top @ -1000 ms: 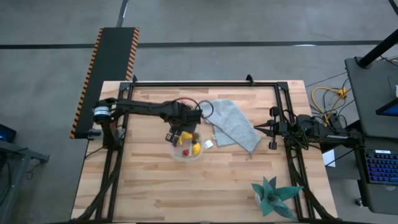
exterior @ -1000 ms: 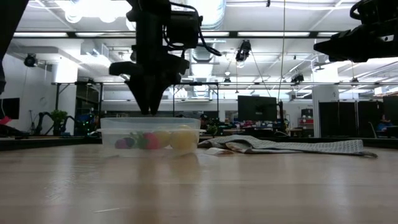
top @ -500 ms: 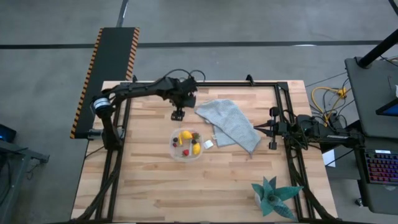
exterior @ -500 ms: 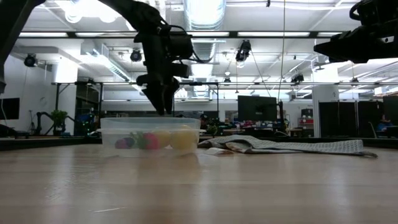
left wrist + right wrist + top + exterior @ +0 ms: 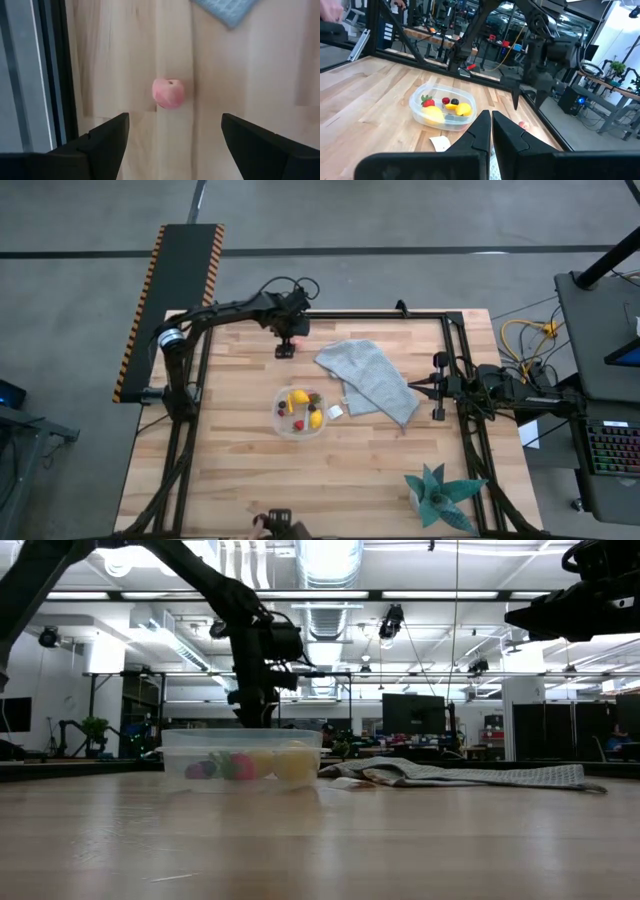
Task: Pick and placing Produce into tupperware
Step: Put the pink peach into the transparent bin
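Observation:
The clear tupperware [image 5: 300,412] stands mid-table and holds yellow lemons, red berries and dark round pieces; it also shows in the low view [image 5: 242,755] and the right wrist view [image 5: 443,107]. A small pink round fruit [image 5: 168,93] lies on the bare wood near the table's far edge. My left gripper [image 5: 286,347] hangs open above it, fingers pointing down, one on either side and apart from it [image 5: 175,137]. My right gripper [image 5: 491,120] is shut and empty at the table's right side [image 5: 413,387].
A grey-blue cloth [image 5: 368,380] lies right of the tupperware, its corner near the pink fruit [image 5: 225,10]. A small white tag [image 5: 335,411] lies beside the tupperware. A teal spiky plant [image 5: 440,495] stands at the near right. The dark frame rail [image 5: 50,70] runs along the far edge.
My left gripper has gone from over the tupperware toward the table's far edge and now hangs over the pink fruit. The produce in the tupperware has stayed where it was.

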You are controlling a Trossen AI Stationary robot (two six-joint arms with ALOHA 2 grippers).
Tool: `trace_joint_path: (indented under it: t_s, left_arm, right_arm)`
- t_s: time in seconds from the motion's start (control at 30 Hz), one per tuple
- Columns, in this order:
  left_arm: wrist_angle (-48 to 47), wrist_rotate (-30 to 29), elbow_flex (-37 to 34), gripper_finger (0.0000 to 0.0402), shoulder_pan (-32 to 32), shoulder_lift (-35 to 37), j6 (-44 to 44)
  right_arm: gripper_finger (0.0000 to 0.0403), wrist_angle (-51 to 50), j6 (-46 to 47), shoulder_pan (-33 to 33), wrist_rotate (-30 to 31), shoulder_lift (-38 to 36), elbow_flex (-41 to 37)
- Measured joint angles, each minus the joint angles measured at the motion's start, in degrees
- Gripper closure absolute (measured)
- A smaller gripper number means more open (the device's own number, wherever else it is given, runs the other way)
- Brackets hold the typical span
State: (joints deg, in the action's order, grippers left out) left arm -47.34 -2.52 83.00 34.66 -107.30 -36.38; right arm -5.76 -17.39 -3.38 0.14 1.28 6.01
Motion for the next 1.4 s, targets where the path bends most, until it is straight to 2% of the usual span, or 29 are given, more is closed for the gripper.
trace_joint_path:
  t_s: [0.4,0.8,1.4]
  left_arm:
    - [0.4,-1.2,3.9,0.0102,1.0,-6.8,-0.6]
    - [0.4,-1.0,4.4,0.0102,1.1,-10.7,-1.5]
    - [2.0,-0.9,4.3,0.0102,1.1,-11.1,-2.1]
  right_arm:
    - [0.0394,-1.0,0.9,0.0,0.0,0.0,0.0]
    - [0.0394,-1.5,0.9,0.0,0.0,0.0,0.0]
    - [0.0394,-1.5,0.9,0.0,0.0,0.0,0.0]
